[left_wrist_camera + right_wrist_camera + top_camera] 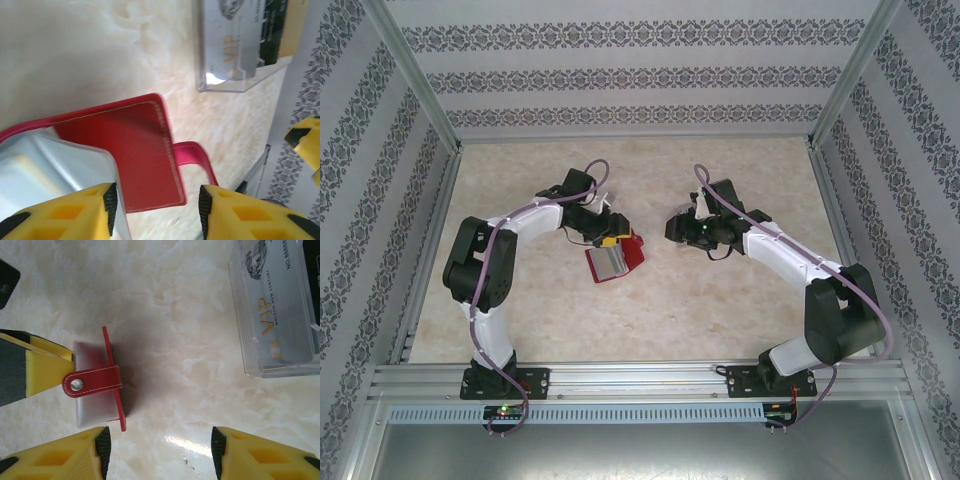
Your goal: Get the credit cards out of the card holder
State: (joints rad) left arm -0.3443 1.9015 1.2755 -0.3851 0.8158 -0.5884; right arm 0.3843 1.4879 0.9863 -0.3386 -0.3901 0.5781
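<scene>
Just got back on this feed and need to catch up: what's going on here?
The left tool is at the red card holder, jaws apart around its edge, with the pale inner panel against one of them. The right tool hangs open over bare table beside the holder, gripping nothing. A grey VIP card sits in what looks like a clear case nearby. I cannot tell whether any card is left in the holder.

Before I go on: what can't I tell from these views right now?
- Cards left in the card holder: the left wrist view cuts its grey panel off at the bottom edge; the right wrist view sees it edge-on; in the top view it is too small.
- Card count in the clear case: cut off by the frame edge in both wrist views.
</scene>
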